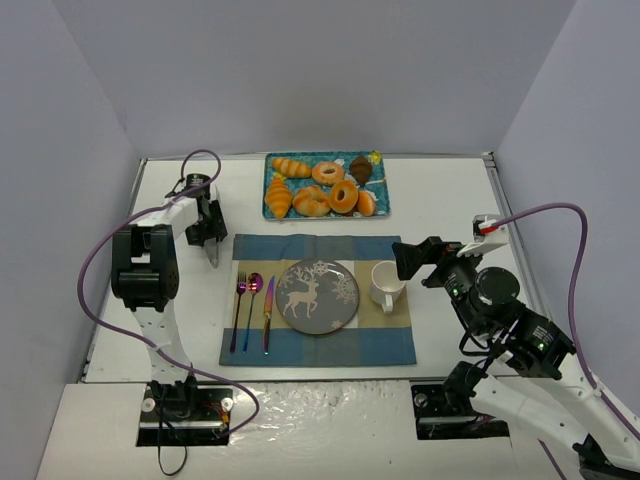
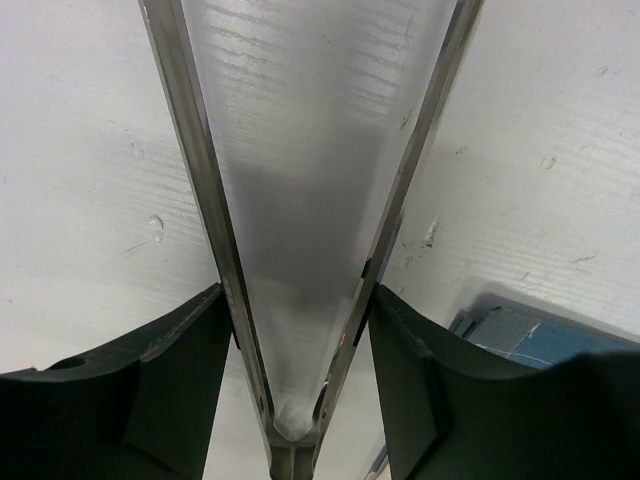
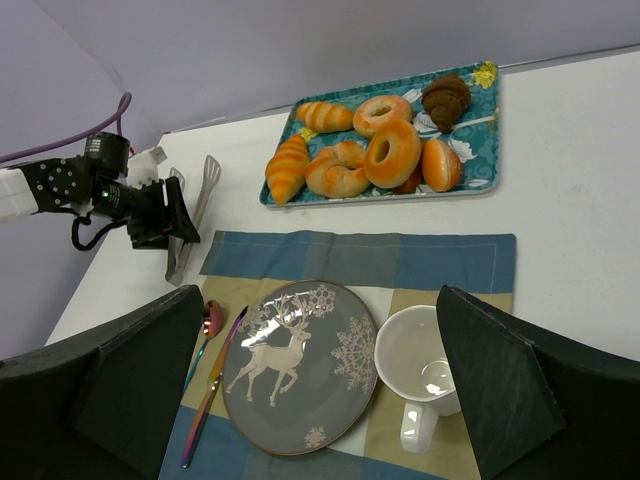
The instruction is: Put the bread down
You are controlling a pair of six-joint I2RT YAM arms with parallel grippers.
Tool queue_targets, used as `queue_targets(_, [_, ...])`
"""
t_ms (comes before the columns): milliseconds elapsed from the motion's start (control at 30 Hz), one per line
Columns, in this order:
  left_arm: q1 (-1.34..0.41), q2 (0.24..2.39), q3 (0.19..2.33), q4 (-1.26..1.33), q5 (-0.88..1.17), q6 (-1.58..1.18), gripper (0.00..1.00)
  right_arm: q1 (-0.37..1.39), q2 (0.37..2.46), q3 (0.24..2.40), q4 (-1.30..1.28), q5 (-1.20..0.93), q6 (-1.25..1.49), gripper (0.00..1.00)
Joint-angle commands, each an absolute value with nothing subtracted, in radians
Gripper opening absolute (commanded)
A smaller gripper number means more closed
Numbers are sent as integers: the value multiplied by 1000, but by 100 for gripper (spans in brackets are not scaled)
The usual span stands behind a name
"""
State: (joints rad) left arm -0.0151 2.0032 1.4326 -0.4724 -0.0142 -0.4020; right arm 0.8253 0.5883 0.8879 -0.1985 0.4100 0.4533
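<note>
Overall, white table (image 1: 450, 205); lavender walls (image 1: 320, 70) around; tongs (image 2: 310, 200) between left fingers (image 2: 130, 400).

The white bench (image 1: 450, 200) carries a teal tray (image 1: 383, 185) at its far middle, and a blue-and-tan placemat (image 1: 318, 245) just in front of it — near, not touching. Metal tongs (image 1: 212, 252) are held just left of the placemat's far corner.

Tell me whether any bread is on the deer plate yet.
No, the deer plate is bare and all the bread sits on the blue tray.
</note>
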Motion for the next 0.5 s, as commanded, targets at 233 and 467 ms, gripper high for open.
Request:
queue_targets(233, [-8,1869,1481,-460,24,-413,47,824,589,891,-135,405,469,100])
queue_targets(467, [-8,1775,1480,-472,9,-420,45,825,595,887,-135,405,472,100])
